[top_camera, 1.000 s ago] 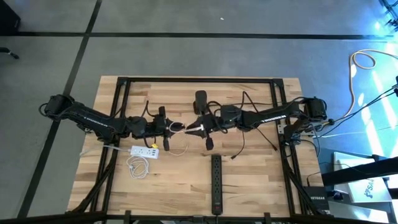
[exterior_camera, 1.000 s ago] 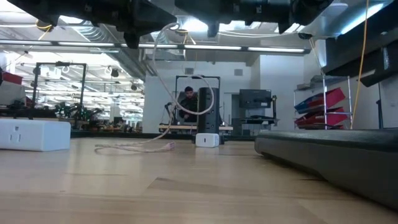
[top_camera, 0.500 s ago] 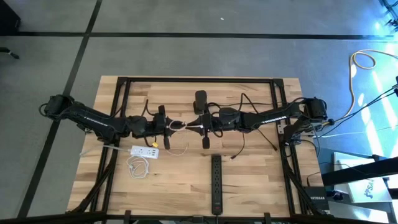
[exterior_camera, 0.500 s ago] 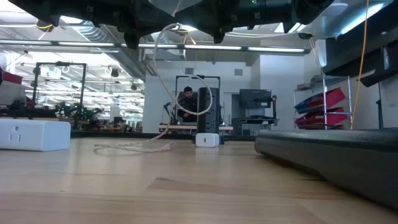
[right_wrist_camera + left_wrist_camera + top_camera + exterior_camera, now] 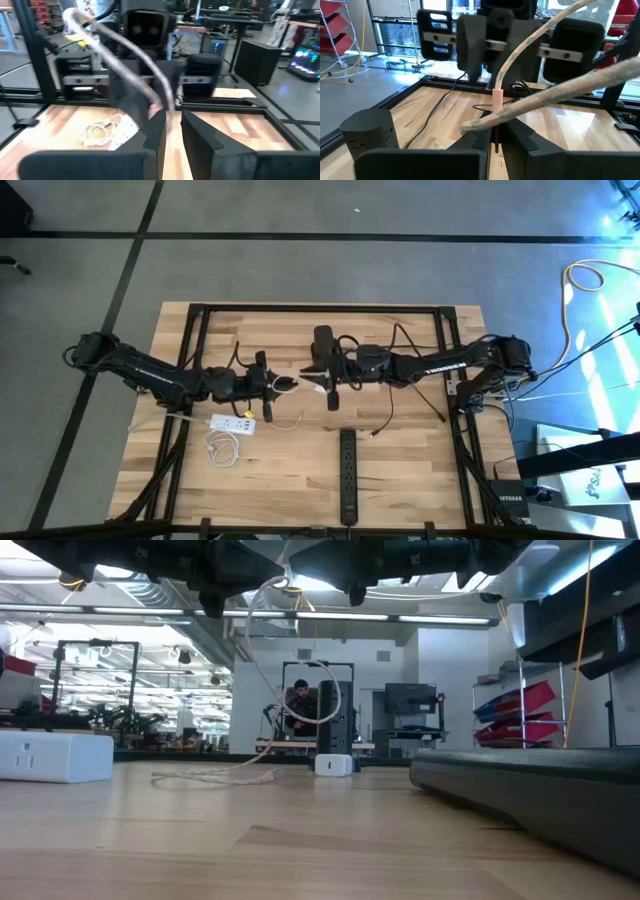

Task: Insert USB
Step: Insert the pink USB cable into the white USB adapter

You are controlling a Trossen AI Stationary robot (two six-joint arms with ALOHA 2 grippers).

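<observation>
The left tool hangs over the middle of the desk, its fingers pressed together on the plug end of the white cable; in the left wrist view the plug stands upright between the fingertips. From there the cable arcs up and away, then drops to the desk, where its loose part lies just right of the white strip at the left.

The right tool faces the left one, close to it but apart, just right of the desk's middle. In its wrist view the fingers stand a narrow gap apart with the cable passing in front; I cannot tell whether they touch it.

A black strip lies near the desk's near edge, a black box stands at the far middle, and a person sits in the room beyond.
</observation>
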